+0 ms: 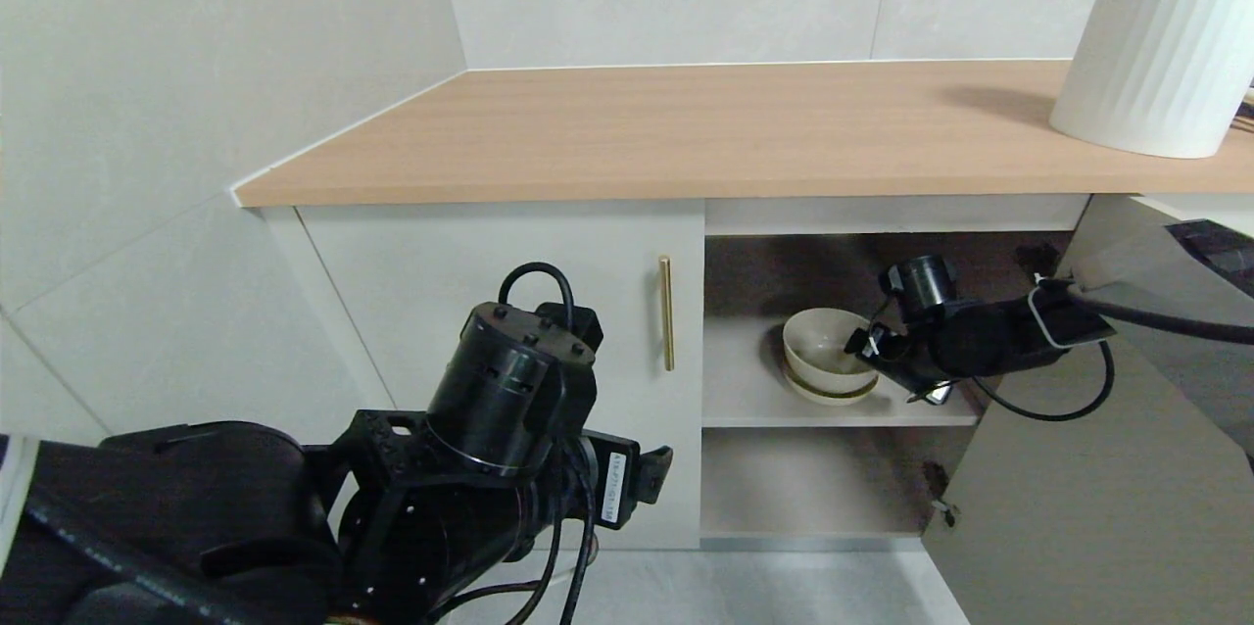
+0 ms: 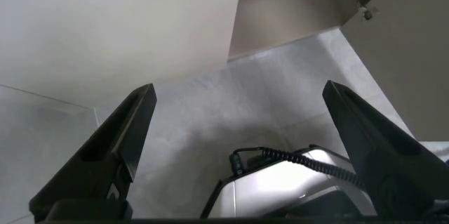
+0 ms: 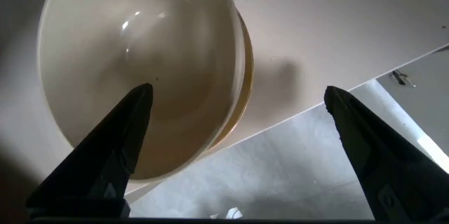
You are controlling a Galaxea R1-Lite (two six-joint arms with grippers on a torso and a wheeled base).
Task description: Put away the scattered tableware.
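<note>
Before drawing the right hand (image 1: 867, 343) out of the cupboard, check that the bowl (image 1: 826, 351) sits square: centre right of the frame, on the upper shelf (image 1: 745, 400), nested on a yellow-edged dish (image 1: 828, 397). Looks like a release step, with the fingers (image 3: 119, 147) spread wide and pinching nothing, one tip close by the bowl's right rim. Hold them spread, so as not to clip the rim and tip the stack. Back out straight toward the right of the frame, level with the shelf, without rising into the board above or dipping onto the shelf's front edge. Mind the open door (image 1: 1029, 488) at lower right, close to the arm's cable. Leave the left hand (image 2: 238, 87) low at lower left, likewise spread and carrying nothing, pointed at the floor, well apart from the shelf. Afterwards, look to the table (image 1: 686, 135) for further tableware.
</note>
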